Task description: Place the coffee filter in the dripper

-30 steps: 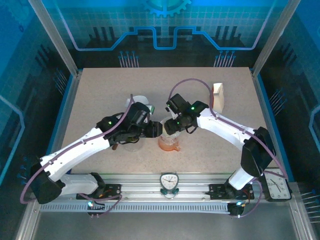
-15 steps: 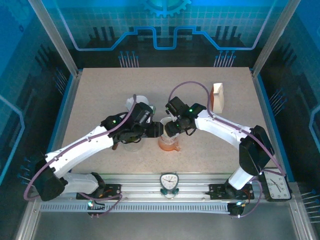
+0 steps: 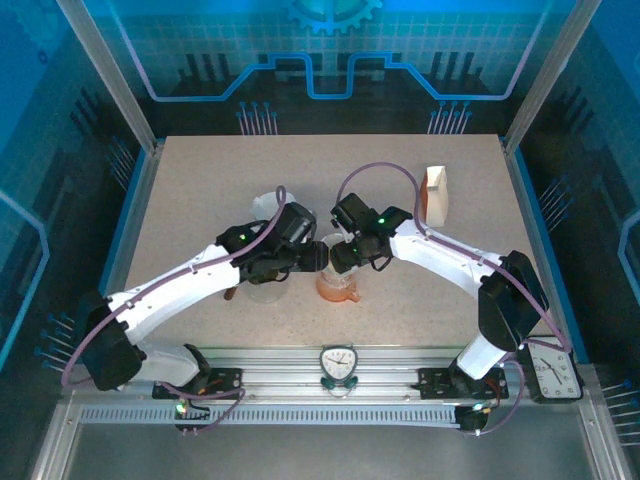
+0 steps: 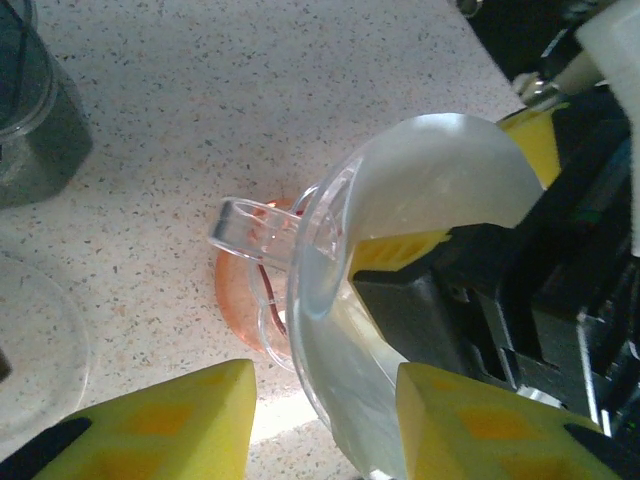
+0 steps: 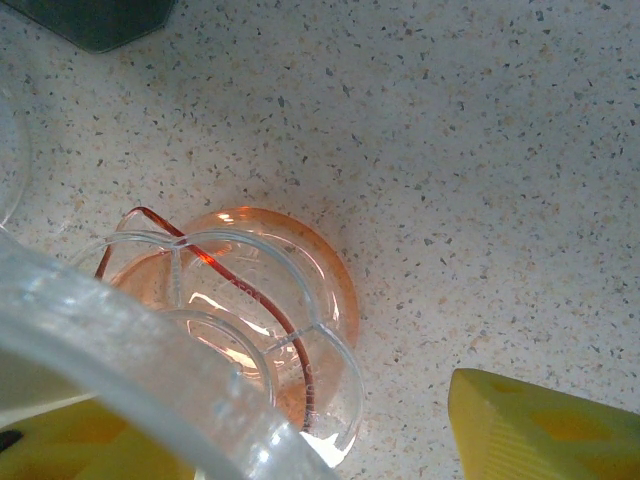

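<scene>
**Table** (image 3: 200, 180): a speckled, matt stone-pattern top bounded by an aluminium frame (image 3: 110, 80). Wide bare room is left at the rear and the left, while the centre is crowded by both arms.

**Paper pack** (image 3: 436, 195): a white pack stood upright near the right rear edge, well apart from the work.

**Dripper** (image 3: 338, 284): a clear ribbed cone with a loop handle, stood on an orange-tinted base at the table's centre.

**Filter** (image 4: 440, 180): smooth white paper lying within the cone, with its curved edge raised above the rim.

**Right gripper** (image 5: 310, 435): spread across the dripper wall. One yellow pad is set inside against the filter, and the other is kept clear outside.

**Left gripper** (image 4: 325, 400): parted at the rim, with nothing pinched.
</scene>
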Action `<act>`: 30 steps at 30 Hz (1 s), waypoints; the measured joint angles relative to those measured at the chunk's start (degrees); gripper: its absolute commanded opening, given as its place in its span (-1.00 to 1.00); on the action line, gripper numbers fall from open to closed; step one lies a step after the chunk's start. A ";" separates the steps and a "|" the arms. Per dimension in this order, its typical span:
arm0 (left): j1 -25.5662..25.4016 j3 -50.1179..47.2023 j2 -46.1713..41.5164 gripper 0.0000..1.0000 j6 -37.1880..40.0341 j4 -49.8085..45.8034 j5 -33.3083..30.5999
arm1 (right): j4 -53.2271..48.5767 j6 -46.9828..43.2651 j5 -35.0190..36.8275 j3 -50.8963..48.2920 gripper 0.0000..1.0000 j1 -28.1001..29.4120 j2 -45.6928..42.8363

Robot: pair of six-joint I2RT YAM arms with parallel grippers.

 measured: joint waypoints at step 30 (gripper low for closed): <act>2.27 0.28 3.69 -0.69 -0.02 3.04 -0.44 | 0.63 0.20 0.00 -0.22 0.33 0.00 0.00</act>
